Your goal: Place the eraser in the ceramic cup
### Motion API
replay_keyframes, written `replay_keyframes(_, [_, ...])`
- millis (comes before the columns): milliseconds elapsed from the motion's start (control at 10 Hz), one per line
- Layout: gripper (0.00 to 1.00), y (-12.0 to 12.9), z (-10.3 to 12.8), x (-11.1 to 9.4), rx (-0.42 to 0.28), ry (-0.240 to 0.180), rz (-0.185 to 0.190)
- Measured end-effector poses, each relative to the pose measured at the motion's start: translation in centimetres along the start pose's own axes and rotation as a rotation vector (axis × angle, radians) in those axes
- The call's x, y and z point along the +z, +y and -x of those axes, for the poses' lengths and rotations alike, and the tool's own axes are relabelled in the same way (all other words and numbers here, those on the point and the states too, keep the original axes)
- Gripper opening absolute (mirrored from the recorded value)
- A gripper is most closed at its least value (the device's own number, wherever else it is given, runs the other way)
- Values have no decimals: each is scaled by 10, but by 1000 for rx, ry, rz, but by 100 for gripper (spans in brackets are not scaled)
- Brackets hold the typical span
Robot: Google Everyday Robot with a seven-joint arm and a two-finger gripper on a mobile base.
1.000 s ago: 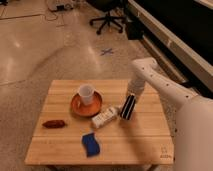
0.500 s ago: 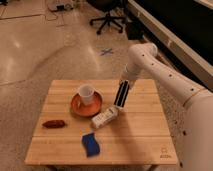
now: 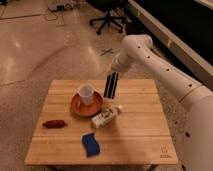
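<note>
The eraser (image 3: 112,85), a black block with white lengthwise stripes, hangs upright above the wooden table (image 3: 145,125), just right of the ceramic cup (image 3: 85,93). My gripper (image 3: 114,73) is shut on the eraser's top end, at the tip of the white arm that reaches in from the right. The small white cup stands upright on an orange-brown saucer (image 3: 80,106). The eraser's lower end is about level with the cup's rim and clear of it.
A white bottle (image 3: 106,117) lies on its side in front of the saucer. A blue sponge (image 3: 91,144) sits near the table's front edge, a reddish-brown oblong item (image 3: 53,123) at the left. An office chair (image 3: 106,20) stands on the floor behind.
The arm has lifted the eraser and carried it left and farther back, from over the bottle toward the cup.
</note>
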Motion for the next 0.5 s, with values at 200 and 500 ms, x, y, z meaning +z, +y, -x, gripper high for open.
replay_keyframes(200, [0, -13, -1, -6, -39, 19, -47])
replay_keyframes(500, [0, -16, -1, -6, -43, 18, -49])
